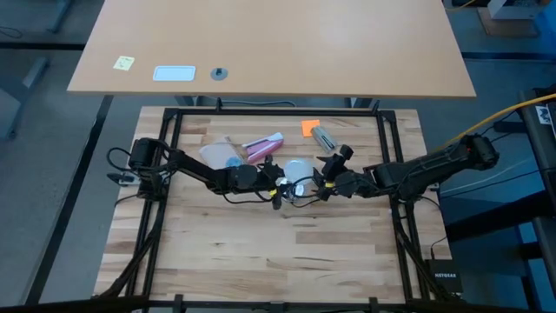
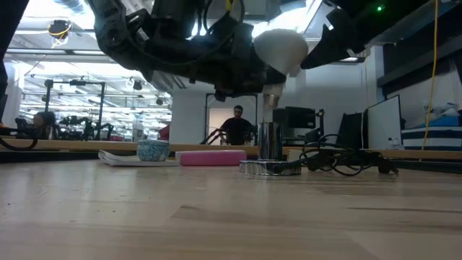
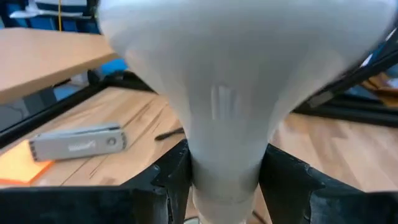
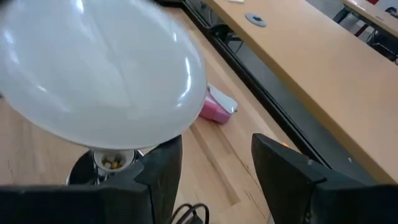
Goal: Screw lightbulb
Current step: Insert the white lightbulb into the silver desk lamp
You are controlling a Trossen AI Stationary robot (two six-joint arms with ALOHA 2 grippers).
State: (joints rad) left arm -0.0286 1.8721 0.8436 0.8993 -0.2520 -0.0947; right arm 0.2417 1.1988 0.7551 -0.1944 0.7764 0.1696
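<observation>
Progress, as we judge it, stands at the alignment stage: the frosted-white round lightbulb with its grey-silver screw base point(image 2: 280, 50) hangs in the air above the short silvery metal socket on a round base with a thin black cord point(image 2: 270, 154), and in the low view a clear gap shows between the bulb's threaded base and the socket's mouth, so no threading has begun. We see the left tool point(image 3: 221, 186) pinching the lightbulb at its narrow neck, a dark finger pressed on either side, with the globe end up and the base pointing down. The right tool point(image 4: 214, 168) sits just beside the globe with its fingers spread and nothing between them; past them the right wrist view looks down into the open socket, which lies almost directly beneath the bulb. The socket stands upright on the pale wooden surface point(image 1: 261, 252), near the middle between the two arms. Also on the surface, to the side of the socket, lie a pink-and-white stapler point(image 2: 212, 157) and a small patterned blue-and-white bowl point(image 2: 153, 150). What is left, in our view, is nearly everything that matters: lowering the base into the socket, keeping it square to the opening, then turning until it seats. Whether the socket will stay put during turning we cannot tell.
</observation>
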